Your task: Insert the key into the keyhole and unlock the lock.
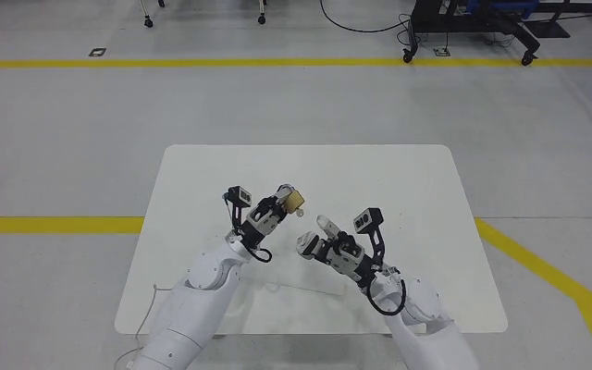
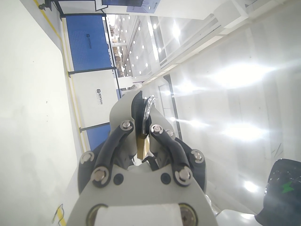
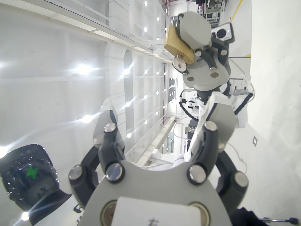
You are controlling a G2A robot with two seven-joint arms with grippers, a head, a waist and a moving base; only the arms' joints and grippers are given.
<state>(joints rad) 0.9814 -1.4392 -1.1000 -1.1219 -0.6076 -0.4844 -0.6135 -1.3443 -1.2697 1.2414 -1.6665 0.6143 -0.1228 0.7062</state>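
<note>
The lock (image 1: 294,199), a brass padlock, is held up off the surface (image 1: 388,166), over its middle part in the top view. In the right wrist view the brass body (image 3: 178,45) lies tilted along one broad grey finger of the left tool. The key (image 3: 180,65) sits in the end of the body that faces the tool's base. Its silvery head, with a round hole in it, stands out of the brass, and the blade is hidden inside.

The left tool (image 1: 285,198) is pinching the lock. In the left wrist view its two fingers are drawn close together (image 2: 143,116) with the brass body (image 2: 143,147) wedged upright between them, near the palm. The shiny shackle (image 2: 149,105) runs on toward the fingertips. How far the key has gone in cannot be told from that side.

The right tool (image 1: 313,236) hangs just beside the lock, toward the robot's right and a little nearer the robot. It touches neither the lock nor the key. Its fingers are spread wide with nothing between them (image 3: 162,118). One finger (image 3: 218,121) has white wrapping (image 3: 207,109) hanging loose along its inner side. Both tools are tipped upward, so that each wrist view looks past its fingers at the ceiling lights.

The surface is a white board with rounded corners. It stands on a pale floor (image 1: 83,129) marked with yellow lines (image 1: 185,63).
</note>
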